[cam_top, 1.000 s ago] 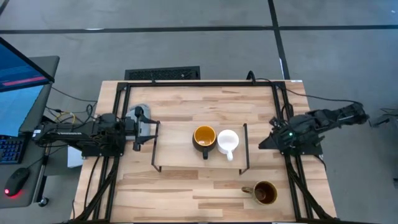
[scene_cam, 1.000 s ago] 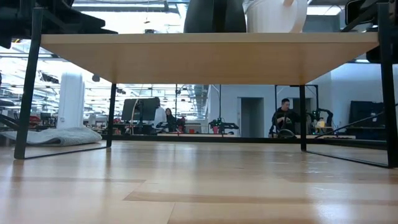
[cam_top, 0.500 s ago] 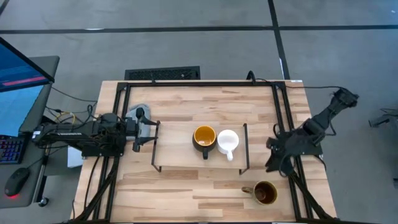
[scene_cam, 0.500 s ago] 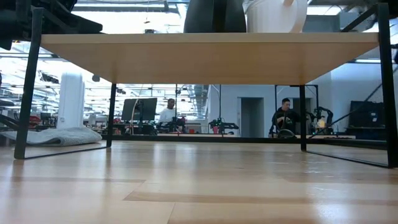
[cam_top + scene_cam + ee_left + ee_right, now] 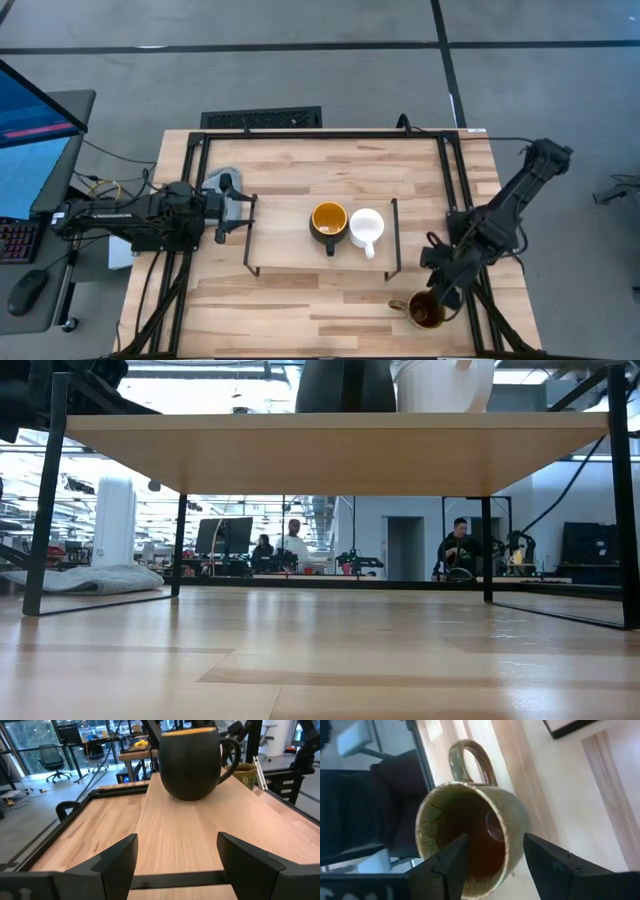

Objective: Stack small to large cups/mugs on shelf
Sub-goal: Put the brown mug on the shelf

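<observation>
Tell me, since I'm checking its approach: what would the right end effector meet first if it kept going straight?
Probably the olive-brown mug: the open right end effector points into its mouth, fingers straddling the rim. Depth is unclear.

On your low light-wood shelf [image 5: 300,250] on wire legs, the dark mug with yellow-orange inside [image 5: 328,221] stands just left of the small white mug [image 5: 366,227], touching it. The larger olive-brown mug [image 5: 424,310] sits on the tabletop [image 5: 300,165] beyond the shelf's front right corner, under your right gripper [image 5: 446,291].

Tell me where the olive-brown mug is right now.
In the high view, the olive-brown mug stands on the tabletop near its front right corner, off the shelf, directly beneath the open right gripper.
</observation>
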Motion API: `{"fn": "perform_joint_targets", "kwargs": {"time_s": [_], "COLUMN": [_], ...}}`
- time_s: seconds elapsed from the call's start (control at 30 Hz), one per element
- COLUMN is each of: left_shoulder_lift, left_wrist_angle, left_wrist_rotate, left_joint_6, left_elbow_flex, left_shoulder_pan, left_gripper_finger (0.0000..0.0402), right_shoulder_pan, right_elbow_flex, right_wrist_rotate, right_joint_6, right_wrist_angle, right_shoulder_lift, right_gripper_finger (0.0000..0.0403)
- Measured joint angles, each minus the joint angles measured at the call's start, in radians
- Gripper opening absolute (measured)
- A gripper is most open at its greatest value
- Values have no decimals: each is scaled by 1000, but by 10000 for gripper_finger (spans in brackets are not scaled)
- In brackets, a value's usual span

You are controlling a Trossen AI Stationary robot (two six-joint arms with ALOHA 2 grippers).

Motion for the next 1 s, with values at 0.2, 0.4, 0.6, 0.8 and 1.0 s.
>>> {"fn": "perform_joint_targets", "kwargs": {"time_s": [0.2, 0.4, 0.6, 0.8, 1.0], "left_shoulder_lift": [0, 0, 0, 0, 0], "left_wrist_angle": [-2, -3, -3, -4, -38], "left_wrist_rotate": [0, -1, -2, -2, -3], "left_joint_6": [6, 6, 6, 6, 6], "left_elbow_flex": [0, 0, 0, 0, 0], "left_shoulder_pan": [0, 0, 0, 0, 0], "left_gripper_finger": [263, 263, 263, 263, 263], "right_shoulder_pan": [-1, -2, -1, -1, -1], "right_elbow_flex": [7, 7, 7, 7, 7], "right_wrist_rotate": [-20, -27, -27, -24, -23], "right_joint_6": [27, 61, 51, -5, -2], "right_wrist_angle": [-2, 0, 20, 88, 123], "right_shoulder_lift": [88, 121, 125, 126, 126], "right_gripper_finger": [214, 214, 214, 214, 214]}}
